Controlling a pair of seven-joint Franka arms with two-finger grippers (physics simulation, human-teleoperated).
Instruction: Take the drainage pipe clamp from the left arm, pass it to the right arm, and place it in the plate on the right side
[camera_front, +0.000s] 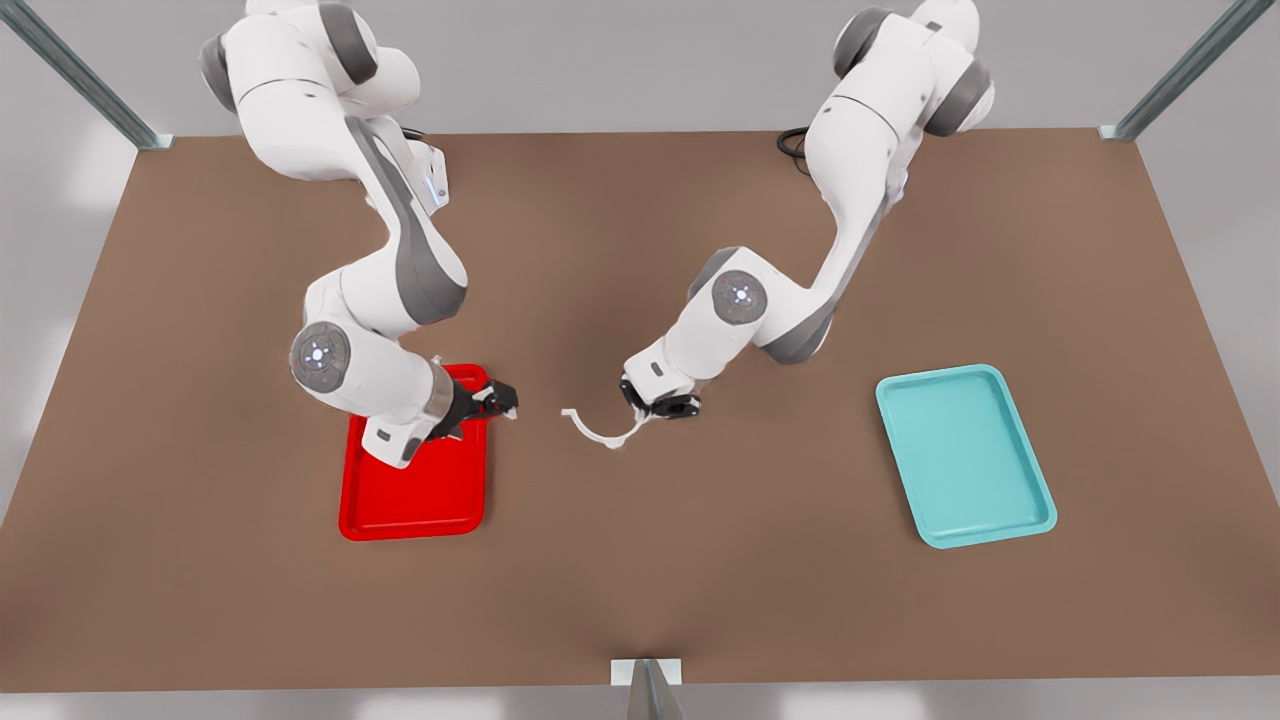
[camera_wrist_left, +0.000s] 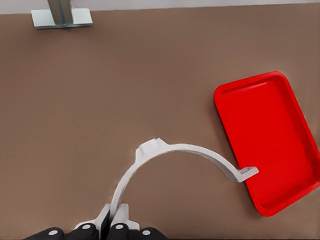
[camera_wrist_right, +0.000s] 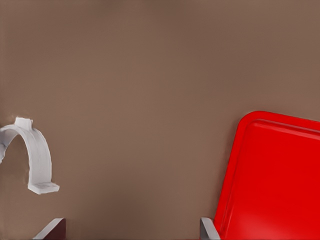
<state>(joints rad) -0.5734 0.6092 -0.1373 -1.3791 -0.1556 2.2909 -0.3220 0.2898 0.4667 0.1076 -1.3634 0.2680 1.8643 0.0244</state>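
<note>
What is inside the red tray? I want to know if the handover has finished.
Nothing lies on the bare floor of the red tray; the right gripper, open, covers its far corner. The pipe clamp is in the left gripper over the table.

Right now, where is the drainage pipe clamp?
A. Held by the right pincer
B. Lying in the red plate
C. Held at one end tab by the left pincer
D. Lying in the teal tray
C: the left wrist view shows the left pincer shut on one end tab of the drainage pipe clamp, beside the red plate, not in it.
</note>
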